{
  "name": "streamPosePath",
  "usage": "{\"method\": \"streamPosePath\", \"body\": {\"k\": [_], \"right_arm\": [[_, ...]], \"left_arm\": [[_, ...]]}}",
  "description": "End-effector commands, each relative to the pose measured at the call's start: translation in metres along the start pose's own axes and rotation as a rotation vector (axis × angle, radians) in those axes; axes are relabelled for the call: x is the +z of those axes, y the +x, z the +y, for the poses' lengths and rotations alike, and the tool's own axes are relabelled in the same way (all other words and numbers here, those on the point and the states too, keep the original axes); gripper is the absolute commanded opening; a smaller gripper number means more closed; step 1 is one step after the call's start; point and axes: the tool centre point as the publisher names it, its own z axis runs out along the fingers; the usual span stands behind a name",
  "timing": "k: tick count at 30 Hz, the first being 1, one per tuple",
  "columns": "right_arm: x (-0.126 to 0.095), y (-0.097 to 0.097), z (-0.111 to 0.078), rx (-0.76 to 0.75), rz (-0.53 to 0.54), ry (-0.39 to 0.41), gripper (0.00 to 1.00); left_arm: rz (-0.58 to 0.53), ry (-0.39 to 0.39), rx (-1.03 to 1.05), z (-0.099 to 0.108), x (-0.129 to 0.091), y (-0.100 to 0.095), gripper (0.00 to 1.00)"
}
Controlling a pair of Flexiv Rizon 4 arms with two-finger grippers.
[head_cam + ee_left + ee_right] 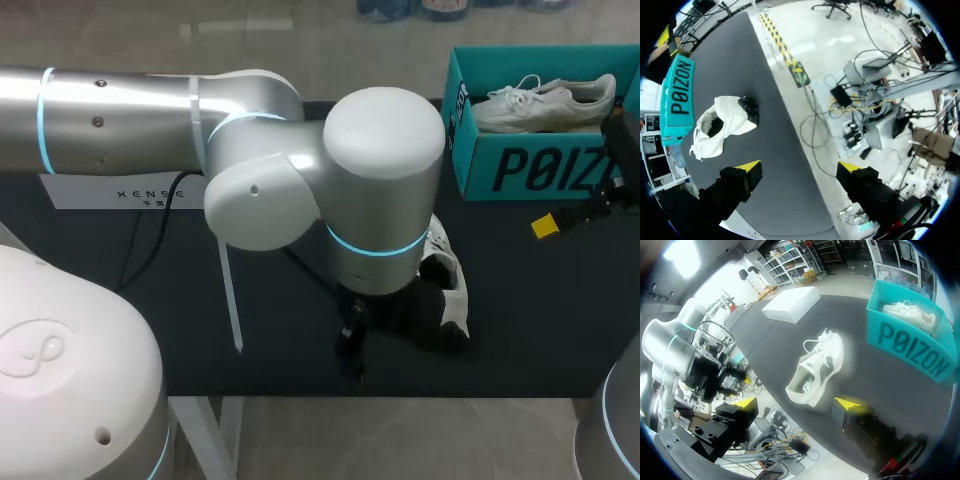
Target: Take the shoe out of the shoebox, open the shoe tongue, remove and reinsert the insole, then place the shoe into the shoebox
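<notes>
A white shoe with black panels (817, 370) stands upright on the black table (770, 340), outside the teal shoebox (910, 345). A second white shoe (545, 100) rests inside the shoebox (520, 165) at the back right. My left gripper (800, 167) hangs open over the table's front edge; the shoe (722, 125) lies ahead of it, off to one side. My right gripper (797, 403) is open and holds nothing, with the shoe just ahead of its fingers. In the head view my left arm (380, 190) hides most of the shoe (447, 285).
A white box lid (792, 304) lies at the far left of the table, partly hidden by my left arm in the head view. A yellow fingertip (545, 226) of my right gripper shows in front of the shoebox.
</notes>
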Motion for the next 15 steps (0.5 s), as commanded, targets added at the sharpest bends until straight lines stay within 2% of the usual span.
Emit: {"method": "streamPosePath", "body": {"k": [1,3,5,6,8,10,15], "right_arm": [[0.001,0.001,-0.001,0.001,-0.003,-0.001,1.0],[0.001,0.001,-0.001,0.001,-0.003,-0.001,1.0],[0.001,0.001,-0.001,0.001,-0.003,-0.001,1.0],[0.001,0.001,-0.001,0.001,-0.003,-0.001,1.0],[0.001,0.001,-0.001,0.001,-0.003,-0.001,1.0],[0.001,0.001,-0.001,0.001,-0.003,-0.001,1.0],[0.001,0.001,-0.001,0.001,-0.003,-0.001,1.0]], "left_arm": [[-0.054,0.005,-0.351,0.008,-0.006,-0.001,1.0],[-0.07,0.023,-0.424,0.009,-0.009,0.001,1.0],[-0.07,-0.012,-0.523,0.007,-0.01,0.001,1.0],[-0.061,0.015,-0.539,0.006,-0.01,0.0,1.0],[-0.068,0.0,-0.571,0.002,-0.008,-0.005,1.0],[-0.052,0.014,-0.558,-0.005,-0.003,-0.012,1.0],[-0.044,-0.014,-0.576,-0.026,0.012,-0.031,1.0]]}}
